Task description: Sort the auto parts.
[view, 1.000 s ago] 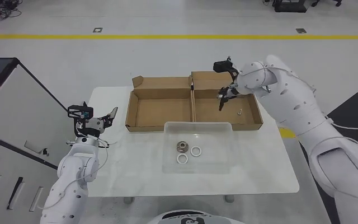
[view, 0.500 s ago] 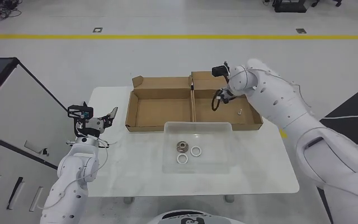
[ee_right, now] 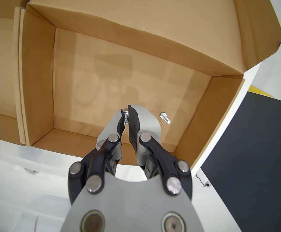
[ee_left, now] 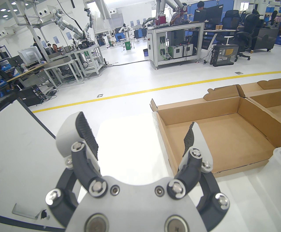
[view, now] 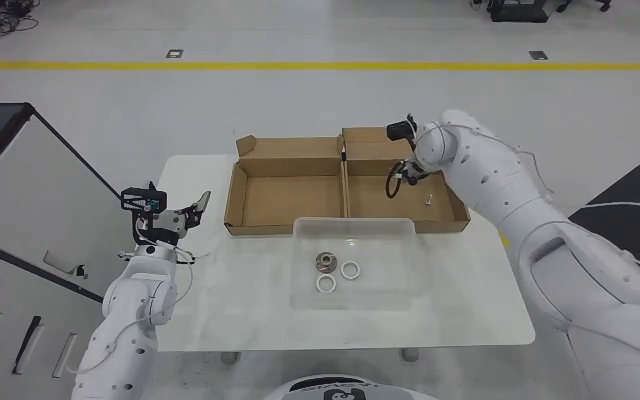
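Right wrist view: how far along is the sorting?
Done: one silver hex bolt lies in the right brown cardboard box. In hand: the right gripper, fingers shut on a second silver bolt, over it. Remaining: a grey metal bearing and two white rings in the clear plastic tray.

Pale grey workshop floor (view: pixel 300 30) crossed by a yellow line (view: pixel 320 65). Two small metal floor plates (view: pixel 175 52) lie just beyond the line; a white table (view: pixel 240 300) and a dark mat (ee_right: pixel 252 142) lie on its near side. Well beyond the line stand workbenches (ee_left: pixel 63 63), an open-frame equipment rack (ee_left: pixel 175 44), black office chairs (ee_left: pixel 230 19) and a green bin (ee_left: pixel 127 45), under ceiling lamps (ee_left: pixel 8 4)
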You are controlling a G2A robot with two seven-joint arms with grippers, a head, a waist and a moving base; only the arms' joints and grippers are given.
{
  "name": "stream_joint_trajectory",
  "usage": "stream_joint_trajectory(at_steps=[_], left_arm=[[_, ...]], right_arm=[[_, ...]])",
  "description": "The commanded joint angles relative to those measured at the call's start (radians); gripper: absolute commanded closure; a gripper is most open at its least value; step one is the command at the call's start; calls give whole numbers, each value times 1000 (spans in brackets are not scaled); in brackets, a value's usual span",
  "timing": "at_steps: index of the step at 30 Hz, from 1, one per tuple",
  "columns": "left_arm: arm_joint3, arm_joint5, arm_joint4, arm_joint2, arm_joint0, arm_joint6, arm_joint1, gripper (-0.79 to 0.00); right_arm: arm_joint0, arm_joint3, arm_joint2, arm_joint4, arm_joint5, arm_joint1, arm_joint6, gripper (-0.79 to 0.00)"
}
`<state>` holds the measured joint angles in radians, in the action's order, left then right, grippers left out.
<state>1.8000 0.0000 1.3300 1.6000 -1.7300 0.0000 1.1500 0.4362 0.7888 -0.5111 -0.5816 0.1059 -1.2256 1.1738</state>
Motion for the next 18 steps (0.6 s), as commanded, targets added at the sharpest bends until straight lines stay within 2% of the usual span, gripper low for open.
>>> stream_joint_trajectory(at_steps=[1, 18], left_arm=[[0, 0, 0, 0, 0, 0, 0, -785], [0, 0, 0, 0, 0, 0, 0, -785]], right_arm=[[2, -18, 0, 0, -17, -5, -3, 0], [39, -114, -2, -25, -117, -27, -1, 0]])
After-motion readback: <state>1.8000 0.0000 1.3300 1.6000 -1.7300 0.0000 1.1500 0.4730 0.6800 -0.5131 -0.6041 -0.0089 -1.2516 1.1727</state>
